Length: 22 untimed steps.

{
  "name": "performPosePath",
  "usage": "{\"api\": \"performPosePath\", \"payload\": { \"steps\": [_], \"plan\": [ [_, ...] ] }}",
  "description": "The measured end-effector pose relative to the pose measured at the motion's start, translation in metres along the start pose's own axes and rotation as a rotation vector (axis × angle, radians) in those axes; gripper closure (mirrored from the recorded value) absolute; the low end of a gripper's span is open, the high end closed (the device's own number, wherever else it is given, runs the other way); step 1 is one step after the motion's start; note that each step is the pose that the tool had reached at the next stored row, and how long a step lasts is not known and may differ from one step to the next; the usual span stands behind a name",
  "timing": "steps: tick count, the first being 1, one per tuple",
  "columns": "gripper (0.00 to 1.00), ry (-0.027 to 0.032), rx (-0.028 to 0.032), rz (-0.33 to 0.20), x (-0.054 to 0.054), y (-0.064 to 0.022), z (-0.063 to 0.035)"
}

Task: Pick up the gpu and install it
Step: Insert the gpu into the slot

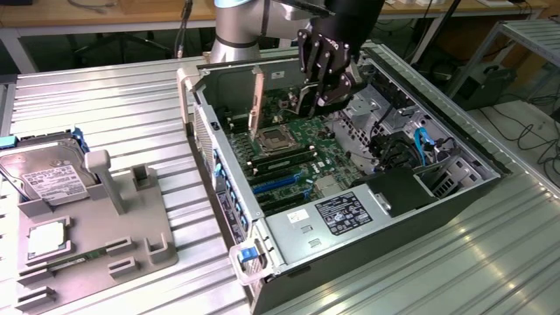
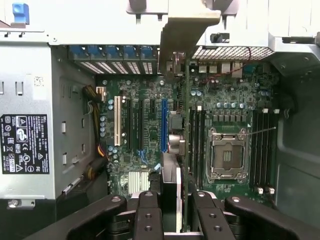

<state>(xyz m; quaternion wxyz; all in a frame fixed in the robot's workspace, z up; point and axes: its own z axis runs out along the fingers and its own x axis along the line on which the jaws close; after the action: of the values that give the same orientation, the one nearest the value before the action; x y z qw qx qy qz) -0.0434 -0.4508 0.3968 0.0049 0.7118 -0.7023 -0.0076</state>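
My gripper (image 1: 326, 98) hangs inside the open computer case (image 1: 203, 131), above the motherboard (image 1: 289, 154). It is shut on the gpu (image 2: 171, 180), which it holds on edge. In the wrist view the thin card runs out from between the two black fingers (image 2: 148, 212) towards the case's rear wall. Its silver bracket (image 2: 187, 27) sits at that far end. The card's edge lies just beside the long blue slot (image 2: 163, 125). In the exterior view the gpu (image 1: 278, 104) stands upright to the left of the gripper.
A grey fixture (image 1: 96, 243) at the exterior view's left carries a hard drive (image 1: 48, 174), a processor (image 1: 48, 239) and a memory stick (image 1: 70, 261). Inside the case are the power supply (image 1: 341, 210), drive cages with cables (image 1: 411, 151) and the open processor socket (image 2: 227, 155).
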Motion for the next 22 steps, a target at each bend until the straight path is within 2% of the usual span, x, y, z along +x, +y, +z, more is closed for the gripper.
{"api": "performPosePath", "payload": {
  "steps": [5, 22],
  "plan": [
    [0.72, -0.0001, 0.0000, 0.000, 0.000, -0.0002, 0.0128],
    [0.72, 0.0000, 0.0000, 0.000, 0.000, -0.0003, 0.0191]
  ]
}}
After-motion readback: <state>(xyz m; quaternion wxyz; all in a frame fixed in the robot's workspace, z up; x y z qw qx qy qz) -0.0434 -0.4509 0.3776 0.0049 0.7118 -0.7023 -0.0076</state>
